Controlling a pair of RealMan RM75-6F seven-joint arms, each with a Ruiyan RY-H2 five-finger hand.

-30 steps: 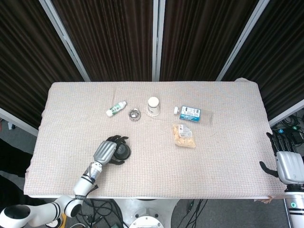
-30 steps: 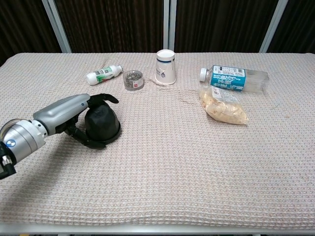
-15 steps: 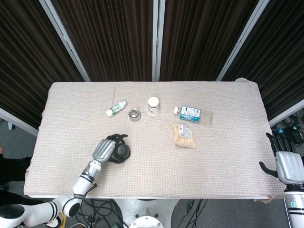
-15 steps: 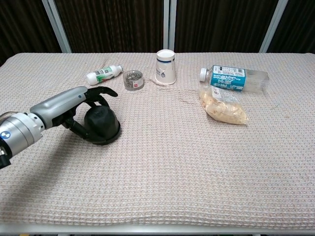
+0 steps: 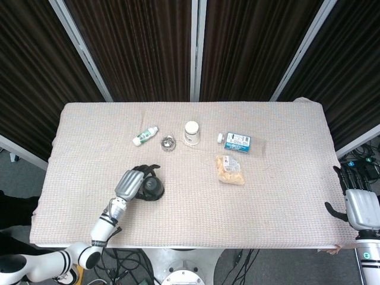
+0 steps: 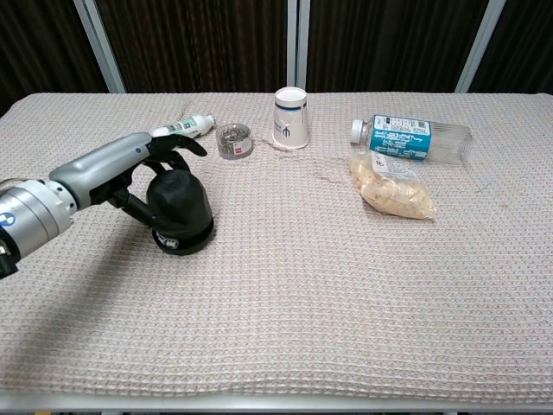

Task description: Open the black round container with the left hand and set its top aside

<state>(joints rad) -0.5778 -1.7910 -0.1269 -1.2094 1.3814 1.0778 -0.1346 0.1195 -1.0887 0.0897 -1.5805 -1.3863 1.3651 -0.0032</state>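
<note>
The black round container (image 6: 183, 239) stands on the cloth-covered table (image 6: 328, 303) at front left. Its domed black top (image 6: 178, 199) is raised a little and tilted off the low base, and small white objects show under its near left edge. My left hand (image 6: 130, 169) comes in from the left and grips the top, fingers curled over its far side and thumb on the near side. The head view shows that hand (image 5: 133, 182) beside the container (image 5: 153, 189). My right hand (image 5: 361, 206) hangs off the table's right edge, fingers apart, holding nothing.
Along the far side lie a small white bottle (image 6: 182, 130), a small round tin (image 6: 232, 140), an upside-down paper cup (image 6: 291, 118) and a plastic bottle on its side (image 6: 413, 138). A snack bag (image 6: 393, 188) lies just in front of the bottle.
My left hand has risen and shifted slightly away from me, and the domed top has come up off the base with it. The right hand has not moved.
</note>
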